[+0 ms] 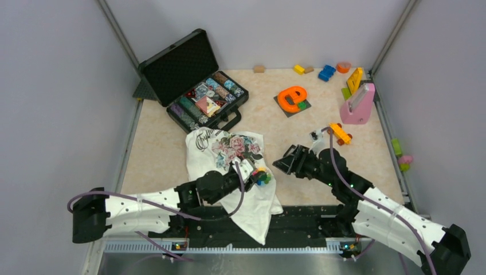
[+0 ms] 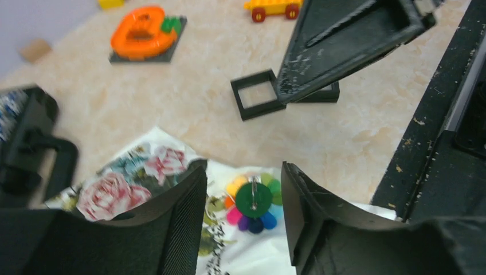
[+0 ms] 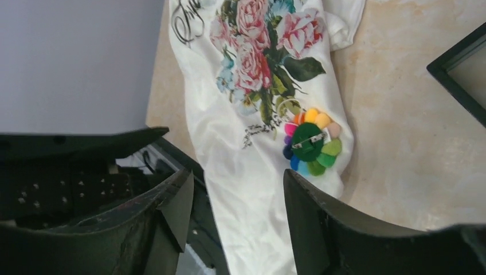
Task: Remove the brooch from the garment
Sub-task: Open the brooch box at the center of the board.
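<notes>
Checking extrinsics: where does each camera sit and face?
Top external: above and behind, looking down on the table; left arm, right arm show.
Left wrist: on the left gripper, facing the brooch between its open fingers.
Right wrist: on the right gripper, facing the garment; own fingers show.
Shared: all see the brooch on the garment.

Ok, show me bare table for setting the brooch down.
Bare: the middle, between garment, case and orange e; also the strip left of the garment. Crowded: far right, around the toy car, pink block and small blocks.
</notes>
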### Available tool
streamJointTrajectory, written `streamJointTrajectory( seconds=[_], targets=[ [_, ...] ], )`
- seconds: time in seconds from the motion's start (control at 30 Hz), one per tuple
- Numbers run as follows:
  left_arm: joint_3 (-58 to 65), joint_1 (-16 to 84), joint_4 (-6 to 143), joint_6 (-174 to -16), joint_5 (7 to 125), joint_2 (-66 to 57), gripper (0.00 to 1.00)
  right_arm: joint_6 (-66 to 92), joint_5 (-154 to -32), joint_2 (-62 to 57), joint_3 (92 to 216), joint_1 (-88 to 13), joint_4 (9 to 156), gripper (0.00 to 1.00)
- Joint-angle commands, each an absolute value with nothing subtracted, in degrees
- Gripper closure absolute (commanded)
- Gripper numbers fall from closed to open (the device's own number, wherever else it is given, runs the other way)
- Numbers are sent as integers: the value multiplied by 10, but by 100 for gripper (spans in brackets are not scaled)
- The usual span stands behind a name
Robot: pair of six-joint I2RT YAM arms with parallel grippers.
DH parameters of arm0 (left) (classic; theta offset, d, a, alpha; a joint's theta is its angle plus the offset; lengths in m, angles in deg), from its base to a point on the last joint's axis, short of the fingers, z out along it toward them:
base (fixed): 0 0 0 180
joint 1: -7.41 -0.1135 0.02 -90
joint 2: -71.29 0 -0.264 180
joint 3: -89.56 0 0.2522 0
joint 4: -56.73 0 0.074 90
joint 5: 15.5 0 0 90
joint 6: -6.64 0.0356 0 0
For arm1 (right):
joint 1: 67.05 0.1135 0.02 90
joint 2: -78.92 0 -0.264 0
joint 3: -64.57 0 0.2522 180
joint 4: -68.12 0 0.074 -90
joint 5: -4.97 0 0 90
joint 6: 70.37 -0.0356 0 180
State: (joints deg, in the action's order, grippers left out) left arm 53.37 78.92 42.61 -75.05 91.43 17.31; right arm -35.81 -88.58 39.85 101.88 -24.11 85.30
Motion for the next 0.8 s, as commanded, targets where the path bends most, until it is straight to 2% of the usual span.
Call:
streamJointTrajectory(
  seconds=[0.0, 0.1, 0.23, 0.3, 0.37, 0.47, 0.57, 0.67, 0.77],
  targets=[
    [482, 782, 601, -931, 953, 182, 41, -247, -935, 360, 1048, -245, 886, 38],
    [444, 781, 677, -973, 945, 159, 40, -211, -921, 321, 1070, -245, 929, 39],
    [400, 764, 722, -980, 933, 97, 48, -191, -846, 326, 1069, -246, 949, 39],
    [378, 726, 740, -992, 857, 54, 49, -174, -779, 317, 1081, -253, 981, 32],
    [364, 678, 740, -1003, 781, 21, 49, -148, -743, 285, 1101, -275, 1004, 17],
    [343, 658, 752, -993, 759, -14, 49, -107, -726, 227, 1152, -305, 1039, 7],
    [330, 657, 750, -977, 759, -43, 50, -70, -706, 183, 1191, -316, 1050, 3],
    [315, 652, 749, -970, 734, -70, 52, -21, -736, 138, 1221, -347, 1052, 2],
    [316, 641, 735, -970, 703, -80, 50, -23, -812, 115, 1224, -445, 1044, 2]
  ],
)
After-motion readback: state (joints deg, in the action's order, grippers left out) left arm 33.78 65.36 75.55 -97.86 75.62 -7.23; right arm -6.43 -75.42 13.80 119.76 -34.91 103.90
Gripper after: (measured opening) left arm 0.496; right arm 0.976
